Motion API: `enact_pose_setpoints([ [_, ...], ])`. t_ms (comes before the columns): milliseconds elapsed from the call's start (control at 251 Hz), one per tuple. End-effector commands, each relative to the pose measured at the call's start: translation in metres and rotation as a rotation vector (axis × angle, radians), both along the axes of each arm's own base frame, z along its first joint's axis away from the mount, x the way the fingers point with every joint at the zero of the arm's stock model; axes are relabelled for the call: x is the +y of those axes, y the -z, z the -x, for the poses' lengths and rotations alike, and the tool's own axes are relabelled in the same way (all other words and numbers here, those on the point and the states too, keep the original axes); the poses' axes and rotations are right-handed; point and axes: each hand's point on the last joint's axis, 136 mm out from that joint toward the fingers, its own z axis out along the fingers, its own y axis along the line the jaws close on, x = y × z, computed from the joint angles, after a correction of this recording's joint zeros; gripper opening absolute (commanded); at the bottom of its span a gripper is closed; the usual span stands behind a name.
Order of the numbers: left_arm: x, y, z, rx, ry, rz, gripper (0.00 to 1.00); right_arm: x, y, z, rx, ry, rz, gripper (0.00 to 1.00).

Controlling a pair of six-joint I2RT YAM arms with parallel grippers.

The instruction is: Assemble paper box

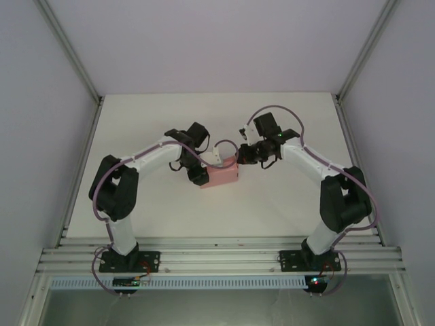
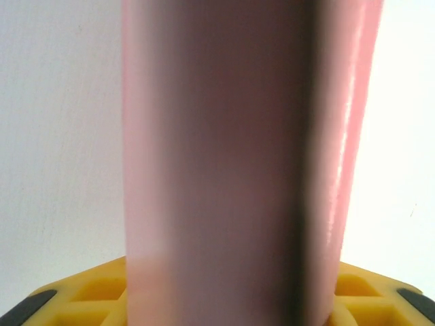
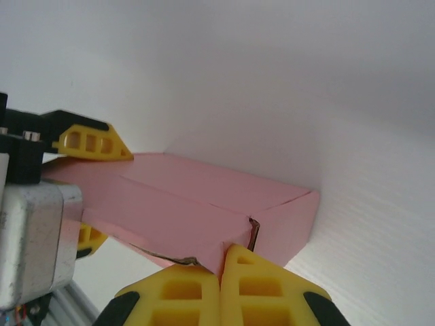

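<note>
The paper box (image 1: 223, 177) is a small pink closed-looking rectangular box held at the white table's middle. My left gripper (image 1: 199, 175) is shut on its left end; in the left wrist view the box (image 2: 224, 149) stands between the yellow fingers (image 2: 81, 295). My right gripper (image 1: 239, 157) meets the box's right end. Seen from the right wrist, the box (image 3: 197, 197) has a slightly gaping seam at its near corner, and my right gripper (image 3: 221, 272) is shut, pinching that corner edge. The left gripper's fingers (image 3: 92, 142) clamp the far end from either side.
The white table (image 1: 136, 122) is walled by pale enclosure panels with metal corner posts (image 1: 75, 58). An aluminium rail (image 1: 217, 258) carrying both arm bases runs along the near edge. Purple cables loop over each arm.
</note>
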Motion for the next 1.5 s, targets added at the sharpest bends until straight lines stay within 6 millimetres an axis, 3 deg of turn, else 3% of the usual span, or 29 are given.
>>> enact_pose_setpoints([
  [0,-0.003,0.009,-0.004,-0.008,0.001,-0.009,0.42,0.005,0.015,0.007,-0.037,-0.004,0.003,0.0],
  [128,-0.005,0.007,-0.005,-0.011,-0.002,0.002,0.44,-0.005,0.046,0.012,-0.084,0.005,0.076,0.0],
  [335,-0.013,-0.007,-0.009,-0.027,-0.009,0.052,0.54,-0.013,0.066,0.014,-0.185,0.001,0.215,0.0],
  [479,-0.015,-0.025,-0.015,-0.071,-0.039,0.081,0.72,-0.01,0.058,0.014,-0.197,0.018,0.213,0.0],
  [551,-0.013,-0.037,-0.015,-0.1,-0.063,0.1,0.88,-0.011,0.049,0.012,-0.212,0.046,0.213,0.0],
  [587,-0.012,-0.045,-0.016,-0.122,-0.087,0.11,1.0,-0.012,0.045,0.012,-0.22,0.057,0.219,0.0],
  [798,0.02,-0.084,-0.026,-0.278,-0.346,0.118,1.0,-0.014,0.037,0.016,-0.249,0.078,0.226,0.0],
  [906,0.037,-0.091,-0.021,-0.285,-0.491,0.125,1.0,-0.014,0.037,0.017,-0.242,0.084,0.227,0.0],
  [1082,0.036,-0.079,0.004,-0.168,-0.569,0.118,0.73,-0.011,0.036,0.019,-0.242,0.087,0.231,0.0],
  [1209,0.033,-0.066,0.017,-0.145,-0.576,0.096,0.61,-0.011,0.034,0.021,-0.246,0.094,0.238,0.0],
  [1437,0.033,-0.063,0.01,-0.134,-0.684,0.089,0.18,-0.008,0.034,0.025,-0.246,0.102,0.235,0.0],
  [1497,0.032,-0.065,0.007,-0.139,-0.712,0.101,0.12,-0.009,0.035,0.026,-0.247,0.104,0.238,0.0],
])
